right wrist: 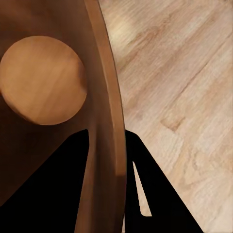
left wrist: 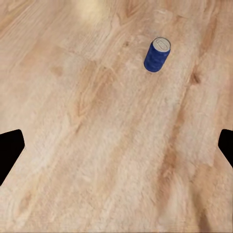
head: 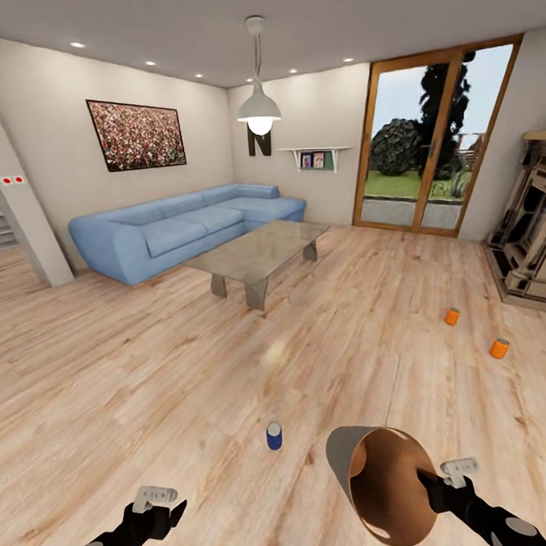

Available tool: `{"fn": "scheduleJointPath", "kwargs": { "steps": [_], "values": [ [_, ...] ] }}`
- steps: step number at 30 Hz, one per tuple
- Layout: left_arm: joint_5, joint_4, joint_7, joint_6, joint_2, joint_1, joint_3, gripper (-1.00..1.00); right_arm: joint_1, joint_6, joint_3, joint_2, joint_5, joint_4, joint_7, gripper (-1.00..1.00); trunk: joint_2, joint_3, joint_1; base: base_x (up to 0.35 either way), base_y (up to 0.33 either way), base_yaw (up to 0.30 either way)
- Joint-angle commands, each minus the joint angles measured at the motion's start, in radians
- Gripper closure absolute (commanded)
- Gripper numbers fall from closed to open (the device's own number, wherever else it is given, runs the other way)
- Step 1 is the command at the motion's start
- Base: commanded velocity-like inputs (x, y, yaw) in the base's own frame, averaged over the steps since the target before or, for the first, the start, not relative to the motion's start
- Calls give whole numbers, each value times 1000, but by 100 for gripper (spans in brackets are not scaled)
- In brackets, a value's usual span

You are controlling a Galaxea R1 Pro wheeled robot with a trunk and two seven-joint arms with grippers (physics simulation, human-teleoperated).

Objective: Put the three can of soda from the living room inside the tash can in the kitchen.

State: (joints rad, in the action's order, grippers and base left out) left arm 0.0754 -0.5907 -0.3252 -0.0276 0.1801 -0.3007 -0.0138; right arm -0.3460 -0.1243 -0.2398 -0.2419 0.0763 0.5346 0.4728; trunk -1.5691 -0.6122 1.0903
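With the right gripper [right wrist: 121,160] clamped on the rim of the tash can [head: 386,490], tipped mouth-backward, the left gripper [head: 160,508] hangs spread and empty. The blue can [left wrist: 157,55] stands just ahead of it: descend squarely, fingers either side. Two orange cans [head: 452,316] [head: 499,348] stand well beyond. No label seems legible.

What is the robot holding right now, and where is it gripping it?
The right gripper holds the bin by its rim, one finger inside the wall and one outside. The left gripper is open and empty.
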Motion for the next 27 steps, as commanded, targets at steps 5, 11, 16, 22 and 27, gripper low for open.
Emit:
{"fn": "scheduleJointPath", "kwargs": {
  "steps": [5,11,16,22,27],
  "values": [
    [-3,0,0,0,0,0,0,-100,-1,6,-5,2,-14,3,0,100,0,0,0,311,84,-14],
    [-5,0,0,0,0,0,0,-100,-1,22,-7,4,-26,4,-4,100,0,2,0,311,78,-164],
    [-5,0,0,0,0,0,0,-100,-1,31,-8,2,-85,4,-6,100,0,4,0,311,27,-228],
    [-6,0,0,0,0,0,0,-100,-1,38,-11,-6,-121,6,-5,100,0,8,0,300,5,-240],
    [-9,1,1,0,-1,0,0,-100,-1,49,-13,-17,-123,8,-5,100,0,11,0,288,1,-242]
  ]
}}
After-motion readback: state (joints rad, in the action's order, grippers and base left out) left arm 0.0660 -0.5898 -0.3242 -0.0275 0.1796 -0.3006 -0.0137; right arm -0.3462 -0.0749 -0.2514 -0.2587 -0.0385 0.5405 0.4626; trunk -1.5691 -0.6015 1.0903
